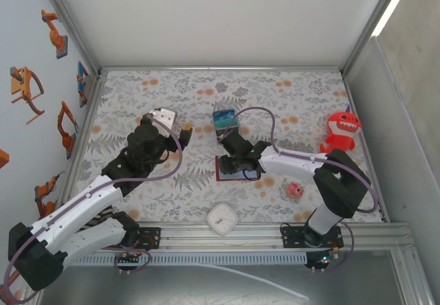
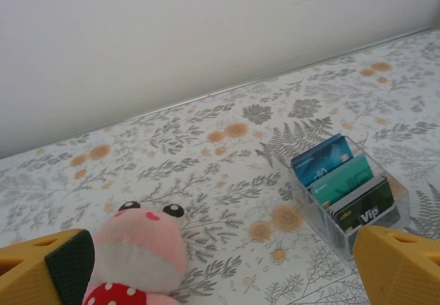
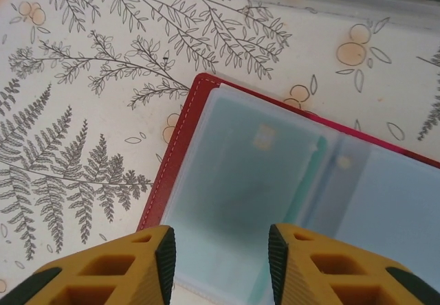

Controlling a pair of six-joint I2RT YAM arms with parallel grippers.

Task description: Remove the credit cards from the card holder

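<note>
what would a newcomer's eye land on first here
Most likely the bright red toy at the right side of the table, vivid against the pale flowered surface. Next comes the open red wallet at mid-table, under the right pincer, with teal cards showing through its frosted pockets. Just beyond it stands a clear box of cards.

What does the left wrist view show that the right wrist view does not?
Left wrist, not right wrist: a pink plush toy and the left gripper, open. Right wrist, not left wrist: the red card holder, open, with credit cards in frosted pockets, and the right gripper. Both: the clear card box and floral tablecloth.
</note>
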